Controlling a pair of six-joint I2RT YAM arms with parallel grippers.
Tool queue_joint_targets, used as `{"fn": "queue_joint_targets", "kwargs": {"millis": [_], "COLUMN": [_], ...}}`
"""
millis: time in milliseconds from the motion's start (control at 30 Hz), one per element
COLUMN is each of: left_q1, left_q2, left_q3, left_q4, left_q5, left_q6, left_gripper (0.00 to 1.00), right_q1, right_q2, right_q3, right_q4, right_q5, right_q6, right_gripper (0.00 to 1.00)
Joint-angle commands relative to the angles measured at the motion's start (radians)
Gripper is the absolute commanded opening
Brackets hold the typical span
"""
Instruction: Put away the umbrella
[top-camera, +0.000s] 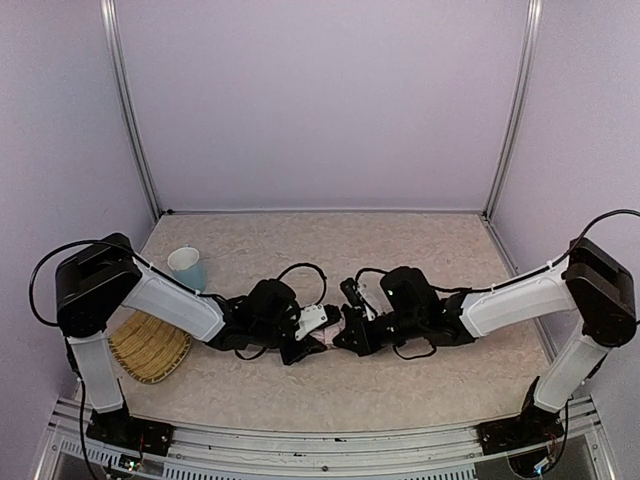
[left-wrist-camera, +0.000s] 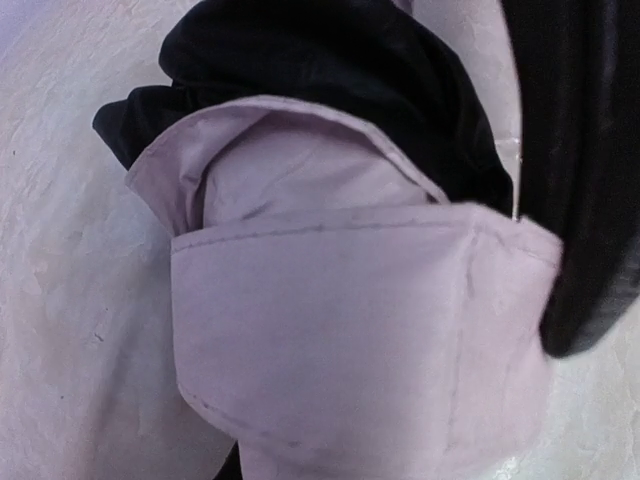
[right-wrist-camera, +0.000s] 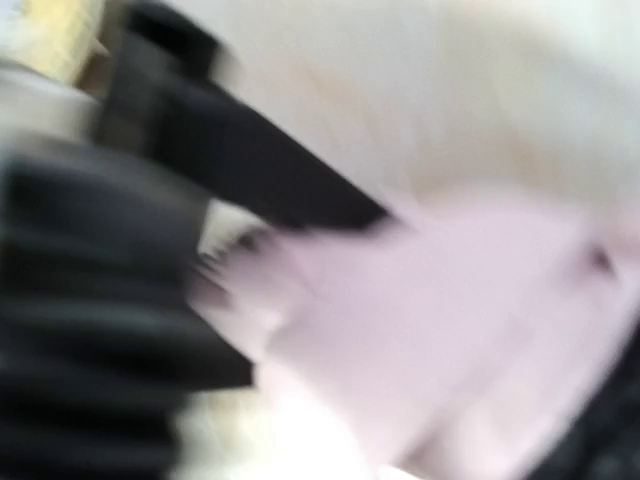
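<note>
The umbrella (left-wrist-camera: 350, 330) lies bunched at the middle of the bench (top-camera: 400, 250), between both tools, its long axis hidden. Whether the left tool (top-camera: 305, 342) is spread or pinching, I cannot tell; the right tool (top-camera: 348, 335) is pressed together. Open bench lies behind, with a cup (top-camera: 187, 267) and basket (top-camera: 148, 345) at the left.

Lilac walls (top-camera: 320, 100), beige tabletop (top-camera: 420, 240) — metal posts (top-camera: 132, 110)

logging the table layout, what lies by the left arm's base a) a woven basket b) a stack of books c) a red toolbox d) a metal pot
a, the woven basket lies on the table beside the base of the left arm, with a pale blue cup farther back
</note>
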Motion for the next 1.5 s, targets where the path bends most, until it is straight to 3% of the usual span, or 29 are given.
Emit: {"fn": "queue_joint_targets", "kwargs": {"millis": [0, 267, 733, 1033, 1333, 1467], "left_q1": [0.059, 0.149, 0.295, 0.300, 0.299, 0.299], "left_q2": [0.060, 0.128, 0.309, 0.336, 0.346, 0.346], "left_q3": [0.023, 0.059, 0.171, 0.173, 0.166, 0.167], "left_q4": [-0.088, -0.082, -0.112, -0.104, -0.115, -0.108], "left_q5": [0.118, 0.235, 0.376, 0.399, 0.432, 0.470], "left_q6": [-0.126, -0.280, -0.440, -0.453, -0.435, -0.430], "left_gripper": [0.00, 0.00, 0.00, 0.00, 0.00, 0.00], "right_q1": [-0.020, -0.020, -0.006, -0.055, -0.098, -0.098], "right_q2": [-0.091, -0.173, -0.146, 0.092, 0.171, 0.237], "right_q3": [0.092, 0.116, -0.116, -0.093, -0.053, -0.004], "right_q4": [-0.078, -0.130, -0.068, 0.010, 0.021, 0.036], "right_q5": [0.021, 0.018, -0.022, -0.009, 0.235, 0.257], "right_q6": [-0.077, -0.070, 0.010, -0.041, -0.043, -0.059], "right_gripper": [0.00, 0.00, 0.00, 0.00, 0.00, 0.00]}}
